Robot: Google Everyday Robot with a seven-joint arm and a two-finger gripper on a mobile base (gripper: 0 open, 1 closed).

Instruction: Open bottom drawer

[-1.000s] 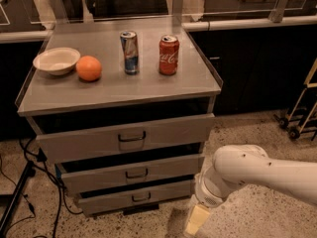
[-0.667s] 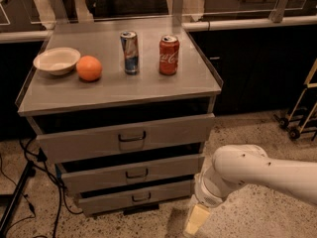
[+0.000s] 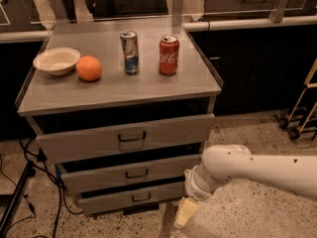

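Note:
The bottom drawer (image 3: 132, 198) is the slimmest grey front of three, low on the cabinet, with a small dark handle (image 3: 141, 198) at its centre. It is shut, as are the two fronts above it. My gripper (image 3: 182, 216) hangs from the white arm (image 3: 247, 171) at the cabinet's lower right corner, just right of the bottom drawer and near the floor, apart from the handle. Only one cream finger (image 3: 184, 212) shows.
On the cabinet top (image 3: 193, 83) stand a white bowl (image 3: 56, 60), an orange (image 3: 89, 68), a blue-silver can (image 3: 130, 52) and a red cola can (image 3: 169, 55). Cables and a stand leg (image 3: 20, 192) lie at the left. A wheeled cart (image 3: 303, 108) is at the right.

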